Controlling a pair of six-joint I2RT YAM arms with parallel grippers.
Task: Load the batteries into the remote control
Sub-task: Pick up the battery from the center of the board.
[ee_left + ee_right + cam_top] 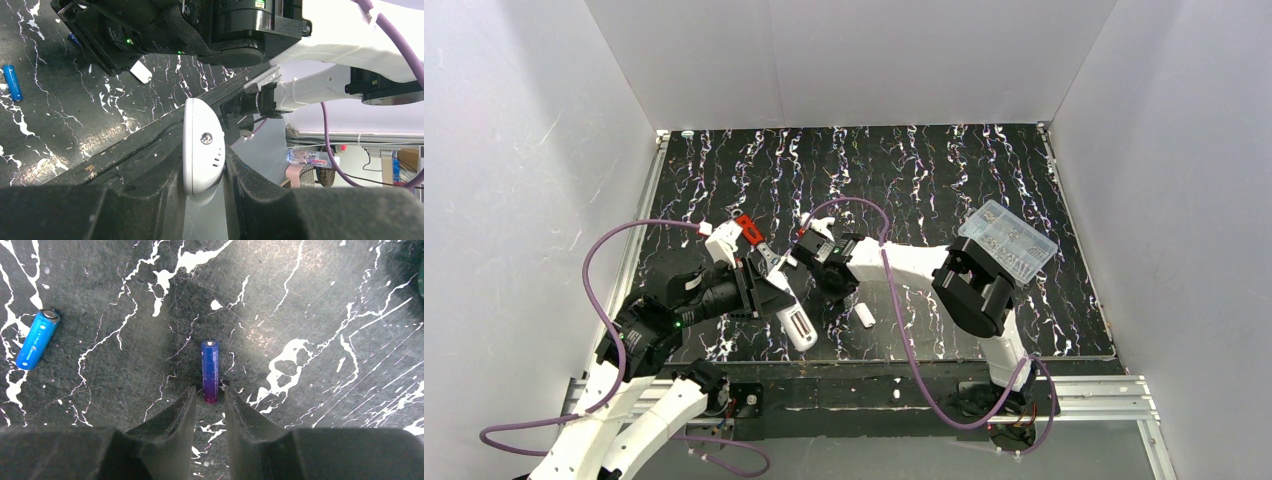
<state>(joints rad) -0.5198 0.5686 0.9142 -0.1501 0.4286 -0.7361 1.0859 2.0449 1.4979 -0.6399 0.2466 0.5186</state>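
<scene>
The remote control (pixel 202 147), a slim white bar with small grey marks, sits upright between the black fingers of my left gripper (pixel 202 175), which is shut on it. From above, the remote control (pixel 799 325) slants toward the table's front edge, held by the left gripper (pixel 776 295). A purple-blue battery (pixel 210 371) lies on the marbled mat. Its near end is between the tips of my right gripper (pixel 210 395), which is open and low over the mat. A lighter blue battery (pixel 36 339) lies apart at the left. The right gripper (pixel 807 243) hangs just to the right of the left one.
A small white piece (pixel 865 316) lies on the mat near the remote. A clear plastic box (pixel 1009 240) stands at the right, by the right arm's elbow. A white fitting (pixel 724 240) and a red part (pixel 746 225) show close behind the left gripper.
</scene>
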